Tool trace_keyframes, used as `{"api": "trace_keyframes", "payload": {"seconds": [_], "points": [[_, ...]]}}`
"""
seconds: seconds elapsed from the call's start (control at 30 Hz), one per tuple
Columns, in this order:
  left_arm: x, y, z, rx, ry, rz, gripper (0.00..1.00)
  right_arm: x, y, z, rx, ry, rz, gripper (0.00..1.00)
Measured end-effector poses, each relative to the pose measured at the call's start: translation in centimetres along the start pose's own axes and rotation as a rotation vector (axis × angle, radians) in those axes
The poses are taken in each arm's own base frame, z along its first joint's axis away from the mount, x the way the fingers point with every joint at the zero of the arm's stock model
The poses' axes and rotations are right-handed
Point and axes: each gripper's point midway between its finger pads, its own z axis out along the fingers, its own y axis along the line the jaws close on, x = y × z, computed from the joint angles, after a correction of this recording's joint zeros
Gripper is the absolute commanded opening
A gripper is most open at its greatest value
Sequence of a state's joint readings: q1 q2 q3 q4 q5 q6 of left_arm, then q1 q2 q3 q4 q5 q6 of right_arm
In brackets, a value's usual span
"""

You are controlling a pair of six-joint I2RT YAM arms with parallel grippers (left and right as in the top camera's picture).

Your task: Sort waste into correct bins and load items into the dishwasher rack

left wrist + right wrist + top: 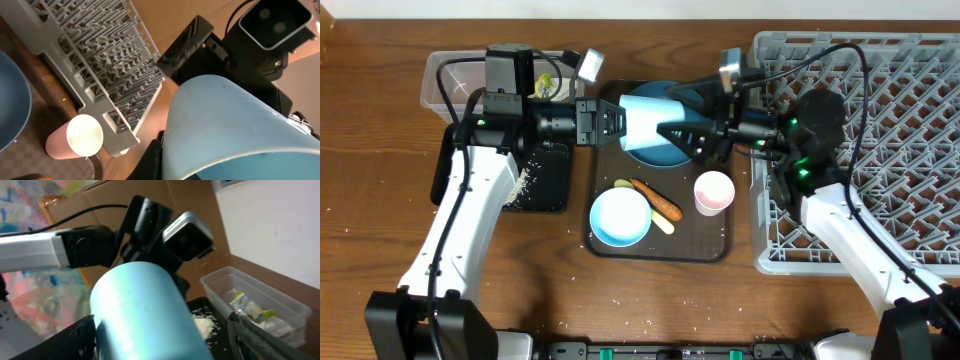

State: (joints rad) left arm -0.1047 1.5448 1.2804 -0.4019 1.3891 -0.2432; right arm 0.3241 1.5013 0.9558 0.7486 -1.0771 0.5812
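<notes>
Overhead | left claw (610, 122) grips blue cup (646, 118) | wrapper (548, 86) print seemingly illegible

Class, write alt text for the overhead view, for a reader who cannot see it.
Two robot arms meet over a dark brown tray, where the left fingers grip a blue cup and the right fingers stand open around it. A white bowl, pink cup and carrot piece sit on the tray, beside a grey rack.

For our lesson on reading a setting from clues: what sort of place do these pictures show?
Probably a robotics lab bench staged as a kitchen clean-up station. The clues are robot arms working at a wooden table, a grey dishwasher rack, and a white bowl on a brown tray.
</notes>
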Motion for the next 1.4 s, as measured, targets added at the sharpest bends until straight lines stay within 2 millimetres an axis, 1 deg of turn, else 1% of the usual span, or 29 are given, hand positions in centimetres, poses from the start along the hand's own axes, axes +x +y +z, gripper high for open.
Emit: {"api": "trace_keyframes", "payload": {"seconds": [0.13, 0.23, 0.43, 0.5, 0.6, 0.77, 0.9, 1.27, 1.33, 1.4], "points": [[0.0, -0.1, 0.0, 0.003, 0.001, -0.005, 0.06, 0.7, 0.7, 0.9, -0.030, 0.016, 0.012, 0.74], [0.0, -0.1, -0.1, 0.008, 0.000, -0.009, 0.06, 0.9, 0.8, 1.1, -0.038, 0.022, 0.015, 0.73], [0.0, -0.2, -0.1, 0.012, 0.001, -0.016, 0.06, 1.0, 0.9, 1.0, -0.045, 0.029, 0.019, 0.73], [0.0, -0.2, -0.1, 0.012, 0.001, -0.017, 0.06, 1.2, 1.0, 1.0, -0.048, 0.035, 0.024, 0.75], [0.0, -0.2, -0.1, 0.013, 0.001, -0.016, 0.06, 1.9, 1.0, 1.2, -0.054, 0.059, 0.050, 0.79], [0.0, -0.3, -0.1, 0.016, 0.002, -0.015, 0.06, 2.9, 1.3, 1.7, -0.070, 0.090, 0.073, 0.77], [0.0, -0.3, -0.1, 0.021, 0.004, -0.015, 0.06, 2.8, 1.5, 1.7, -0.077, 0.088, 0.058, 0.73], [0.2, -0.7, -0.1, 0.041, 0.011, -0.017, 0.06, 1.6, 1.9, 1.7, -0.101, 0.047, -0.024, 0.75], [0.2, -0.7, -0.1, 0.041, 0.011, -0.018, 0.06, 1.6, 1.9, 1.7, -0.101, 0.047, -0.022, 0.72], [0.2, -0.7, -0.1, 0.042, 0.011, -0.017, 0.06, 1.6, 1.9, 1.7, -0.101, 0.046, -0.021, 0.61]]}}
